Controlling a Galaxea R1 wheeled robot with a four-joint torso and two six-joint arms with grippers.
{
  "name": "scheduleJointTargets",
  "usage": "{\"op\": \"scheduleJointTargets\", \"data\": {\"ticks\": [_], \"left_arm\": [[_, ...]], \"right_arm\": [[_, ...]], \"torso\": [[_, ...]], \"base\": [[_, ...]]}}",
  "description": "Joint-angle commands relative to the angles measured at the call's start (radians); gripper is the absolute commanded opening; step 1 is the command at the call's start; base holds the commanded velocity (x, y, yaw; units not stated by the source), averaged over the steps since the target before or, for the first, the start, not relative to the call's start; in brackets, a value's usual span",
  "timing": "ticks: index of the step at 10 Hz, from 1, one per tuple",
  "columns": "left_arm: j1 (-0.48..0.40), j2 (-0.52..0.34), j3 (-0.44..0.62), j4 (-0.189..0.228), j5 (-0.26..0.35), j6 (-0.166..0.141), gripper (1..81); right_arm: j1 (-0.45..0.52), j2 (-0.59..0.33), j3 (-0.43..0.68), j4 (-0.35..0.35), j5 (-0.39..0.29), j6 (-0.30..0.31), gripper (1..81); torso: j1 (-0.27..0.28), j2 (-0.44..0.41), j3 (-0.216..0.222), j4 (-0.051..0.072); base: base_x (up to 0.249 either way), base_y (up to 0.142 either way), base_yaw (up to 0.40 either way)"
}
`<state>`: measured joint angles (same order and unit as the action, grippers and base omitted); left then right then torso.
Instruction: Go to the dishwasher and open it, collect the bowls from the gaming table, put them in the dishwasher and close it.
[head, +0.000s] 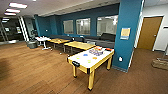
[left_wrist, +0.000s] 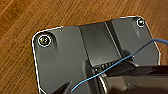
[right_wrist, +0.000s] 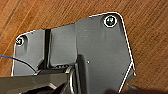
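Note:
The gaming table (head: 82, 64), long and narrow with a white top and yellow legs, stands in the middle of the head view, a short way ahead. On its top lie the blue bowl (head: 85, 54), the orange bowl (head: 94, 58), the yellow bowl (head: 89, 61) and the light green bowl (head: 78, 57), spread apart. A pile of other small items (head: 96, 51) sits at its far end. The dishwasher is out of view. Both wrist views look down past my own dark plate onto wood floor (left_wrist: 22, 22).
A teal pillar (head: 127, 35) rises just right of the table's far end. Yellow-wood tables (head: 79, 45) and a white table (head: 43, 39) stand behind, with a dark sofa (head: 106, 38) by the wall. A brown door (head: 149, 32) is at the right. Wood floor (head: 30, 67) spreads left.

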<state>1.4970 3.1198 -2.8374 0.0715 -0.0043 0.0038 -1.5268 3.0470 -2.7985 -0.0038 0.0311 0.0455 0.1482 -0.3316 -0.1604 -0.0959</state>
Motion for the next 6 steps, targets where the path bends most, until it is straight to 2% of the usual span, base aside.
{"op": "scheduleJointTargets", "data": {"ticks": [1, 6], "left_arm": [[-0.054, 0.004, -0.004, 0.010, 0.049, 0.008, 81.1], [-0.056, 0.004, -0.004, 0.008, 0.049, 0.008, 81.1]], "right_arm": [[0.053, 0.002, -0.001, -0.002, -0.048, -0.001, 81.1], [0.053, 0.002, -0.001, -0.002, -0.048, -0.001, 81.1]], "torso": [[0.000, 0.000, 0.000, 0.000], [0.000, 0.000, 0.000, 0.000]], "base": [[0.000, 0.000, -0.351], [0.000, 0.000, -0.354]]}}
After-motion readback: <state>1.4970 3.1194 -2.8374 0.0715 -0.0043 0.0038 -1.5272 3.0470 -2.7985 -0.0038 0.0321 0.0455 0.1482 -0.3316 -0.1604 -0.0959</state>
